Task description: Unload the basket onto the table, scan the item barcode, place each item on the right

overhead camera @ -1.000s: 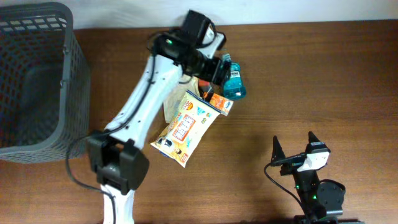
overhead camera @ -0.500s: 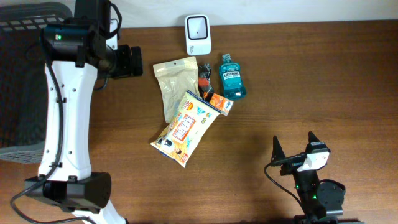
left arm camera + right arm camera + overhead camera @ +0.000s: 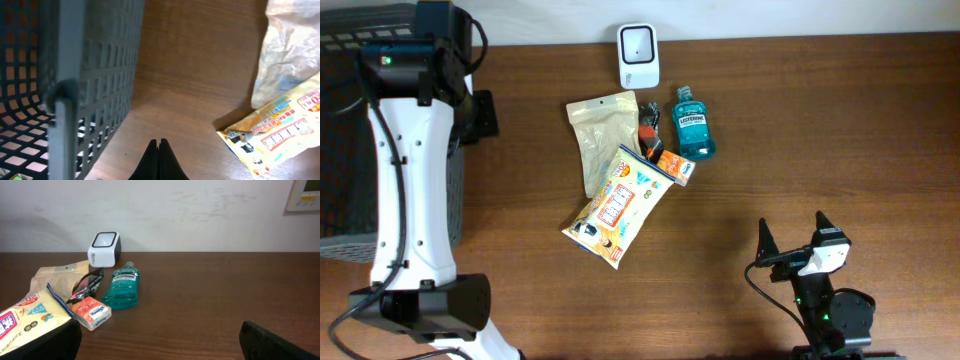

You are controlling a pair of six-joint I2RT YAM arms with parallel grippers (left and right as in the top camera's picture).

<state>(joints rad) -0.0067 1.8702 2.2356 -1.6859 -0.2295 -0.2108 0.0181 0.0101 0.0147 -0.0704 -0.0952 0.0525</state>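
A white scanner (image 3: 638, 55) stands at the table's back edge. In front of it lie the items: a beige pouch (image 3: 603, 130), a yellow snack bag (image 3: 617, 205), a teal mouthwash bottle (image 3: 692, 122), an orange tissue pack (image 3: 675, 166) and a dark packet (image 3: 650, 130). No barcode shows on any of them. My left gripper (image 3: 482, 115) is shut on nothing beside the grey basket (image 3: 75, 75), well left of the pile; its fingertips (image 3: 160, 150) press together. My right gripper (image 3: 790, 250) stands open at the front right, with the bottle (image 3: 122, 287) and scanner (image 3: 104, 247) far ahead.
The basket (image 3: 340, 180) fills the left edge, largely under my left arm. In the left wrist view the snack bag (image 3: 280, 130) and pouch (image 3: 290, 50) lie to the right. A wall runs behind the table.
My left arm has swung from over the pile to the left, beside the basket, and its jaws have shut on nothing. The items and right arm have not moved.
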